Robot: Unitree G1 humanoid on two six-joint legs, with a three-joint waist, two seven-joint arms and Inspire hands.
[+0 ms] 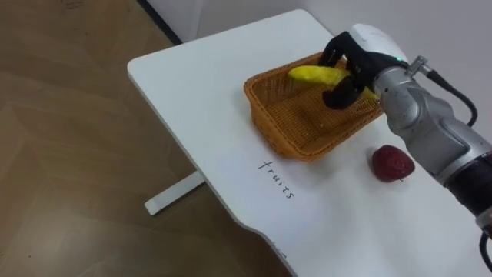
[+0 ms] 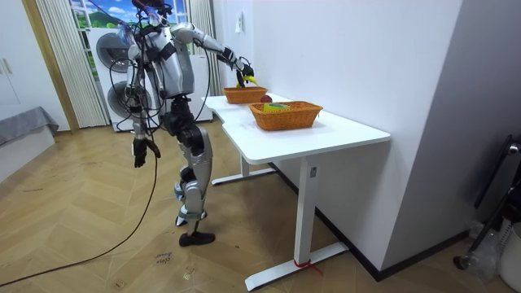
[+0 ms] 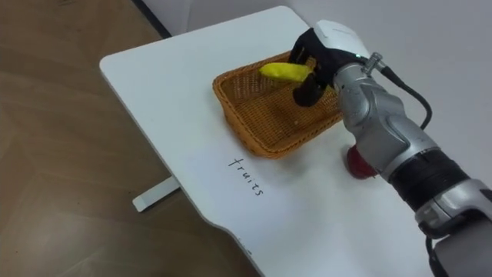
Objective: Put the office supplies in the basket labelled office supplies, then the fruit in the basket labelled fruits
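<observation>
Item: banana (image 1: 311,75), gripped in the right hand's (image 1: 360,58) curled fingers above the wicker basket (image 1: 265,119) marked for fruit on the desk (image 1: 200,85), evidently poised for release; red fruit (image 1: 393,163) waits beside the basket, unsorted.

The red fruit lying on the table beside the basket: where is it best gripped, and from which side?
Probably grip the red fruit across its rounded middle, coming from straight above. It lies alone on the table, apart from the basket, so its sides look free. The right hand is busy holding the banana.
</observation>
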